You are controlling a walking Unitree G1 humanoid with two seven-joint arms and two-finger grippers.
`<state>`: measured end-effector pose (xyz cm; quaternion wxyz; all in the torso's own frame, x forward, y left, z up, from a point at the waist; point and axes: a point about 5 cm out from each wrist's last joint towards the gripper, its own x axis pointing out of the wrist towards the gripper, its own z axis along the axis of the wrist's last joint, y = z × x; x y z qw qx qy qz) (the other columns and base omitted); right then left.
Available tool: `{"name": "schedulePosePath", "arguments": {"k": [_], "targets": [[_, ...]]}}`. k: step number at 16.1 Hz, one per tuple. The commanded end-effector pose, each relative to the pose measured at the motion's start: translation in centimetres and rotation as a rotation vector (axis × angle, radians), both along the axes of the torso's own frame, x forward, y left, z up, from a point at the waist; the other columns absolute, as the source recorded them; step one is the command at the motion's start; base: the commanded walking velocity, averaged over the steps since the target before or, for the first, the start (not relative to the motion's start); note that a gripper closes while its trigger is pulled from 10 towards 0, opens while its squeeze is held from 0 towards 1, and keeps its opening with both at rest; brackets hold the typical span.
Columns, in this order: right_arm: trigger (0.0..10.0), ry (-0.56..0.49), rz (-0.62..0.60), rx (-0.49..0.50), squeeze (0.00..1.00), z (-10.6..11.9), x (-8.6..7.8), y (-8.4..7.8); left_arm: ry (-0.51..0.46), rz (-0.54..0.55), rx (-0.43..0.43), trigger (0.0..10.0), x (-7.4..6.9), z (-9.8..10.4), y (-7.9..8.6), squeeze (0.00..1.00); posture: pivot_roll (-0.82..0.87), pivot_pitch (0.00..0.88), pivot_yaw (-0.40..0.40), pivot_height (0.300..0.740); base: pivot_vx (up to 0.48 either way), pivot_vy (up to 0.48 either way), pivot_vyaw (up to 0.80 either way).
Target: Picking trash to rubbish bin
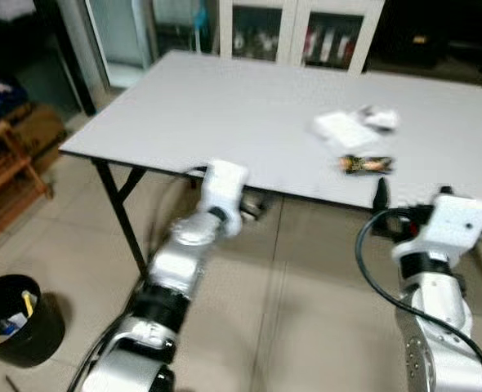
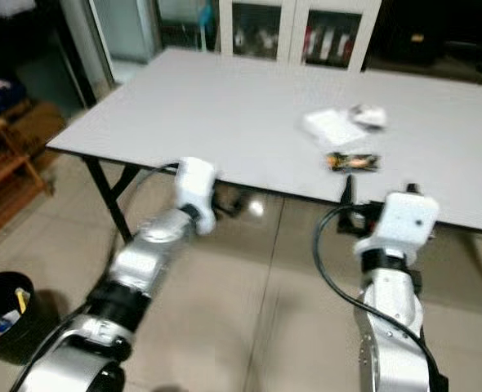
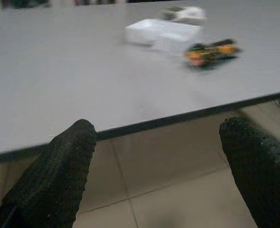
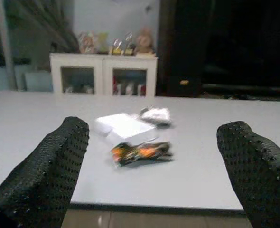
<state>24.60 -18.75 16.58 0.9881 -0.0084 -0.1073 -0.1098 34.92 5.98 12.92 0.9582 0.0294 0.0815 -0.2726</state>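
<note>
Your grey counter (image 1: 225, 114) carries the trash near its front edge: a white packet (image 1: 341, 129), a crumpled silvery wrapper (image 1: 380, 119) just behind it, and an orange-and-black wrapper (image 1: 366, 164) nearest you. The black bin (image 1: 16, 320) sits on the floor, well off to your left. Your right claw (image 4: 152, 175) gapes wide facing the wrappers; your left claw (image 3: 163, 171) is wide too, at the counter's edge.

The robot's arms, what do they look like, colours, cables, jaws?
Both arms are silver metal with black joint bands, each ending in a white boxy wrist block. A black cable loops beside the right arm. The left gripper and right gripper have black jaws with a dotted, textured surface.
</note>
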Motion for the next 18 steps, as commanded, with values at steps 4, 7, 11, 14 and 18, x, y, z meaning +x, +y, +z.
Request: {"name": "schedulePosePath", "arguments": {"k": [4, 7, 11, 14, 18], "targets": [[10.0, -0.026, 0.023, -0.011, 0.0, 0.2, 0.1, 0.3, 0.041, 0.0, 0.156, 10.0, 0.0, -0.9, 3.1, 0.0, 0.2, 0.043, 0.033, 0.74, 0.0, 0.0, 0.0], [10.0, -0.015, 0.058, -0.032, 0.0, 0.4, -0.4, 0.0, 0.136, -0.012, 0.254, 10.0, -2.1, -3.1, 7.4, 0.0, 0.22, 0.053, 0.021, 0.74, 0.0, 0.0, 0.0], [10.0, -0.005, 0.057, -0.17, 0.0, 0.8, -1.2, -0.2, 0.084, 0.008, 0.287, 10.0, -4.1, -3.5, 7.8, 0.0, 0.23, 0.059, -0.02, 0.74, 0.0, 0.0, 0.0], [10.0, 0.009, -0.033, -0.132, 0.0, 1.1, -2.5, -2.0, 0.042, 0.088, 0.196, 10.0, -4.0, -2.3, 6.0, 0.0, 0.2, 0.089, -0.044, 0.74, 0.0, 0.0, 0.0], [10.0, 0.022, -0.093, -0.034, 0.0, 0.9, -3.2, -1.4, 0.13, 0.124, 0.152, 10.0, -4.9, -2.0, 6.6, 0.0, 0.2, 0.116, -0.092, 0.74, 0.0, 0.0, 0.0]]}}
